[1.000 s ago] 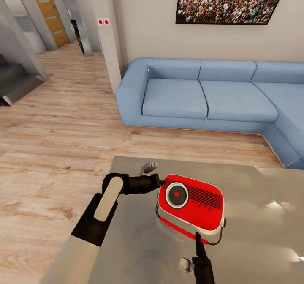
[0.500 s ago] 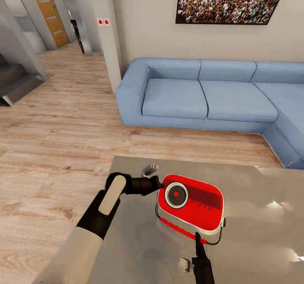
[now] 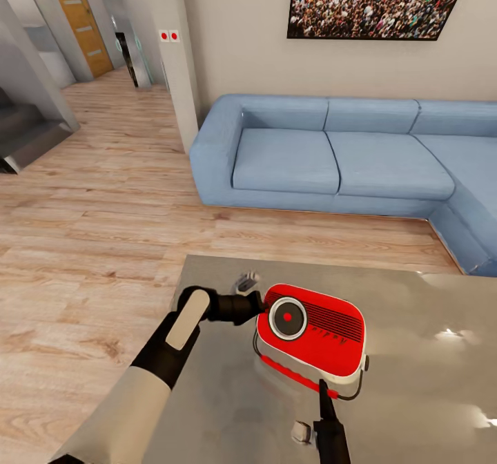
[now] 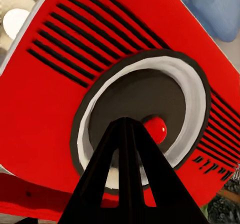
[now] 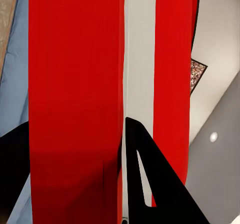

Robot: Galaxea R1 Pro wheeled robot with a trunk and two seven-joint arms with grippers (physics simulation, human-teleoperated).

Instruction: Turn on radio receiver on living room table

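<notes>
Reaching in from the left, the left gripper (image 3: 259, 303) has its fingers pressed together into one narrow point, tip at the white-ringed dial (image 4: 145, 121) of the radio receiver (image 3: 314, 333), just beside the red centre button (image 4: 156, 128). The receiver is up above the glossy grey table (image 3: 428, 381), directly ahead of those fingertips. The right gripper (image 3: 323, 386) meets the receiver's near edge; whether its fingers grip cannot be told. Blue sofa (image 3: 345, 157) beyond.

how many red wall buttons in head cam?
2: a pair of red buttons, first and second, side by side on the wall corner left of the sofa. Others may sit out of frame.
</notes>
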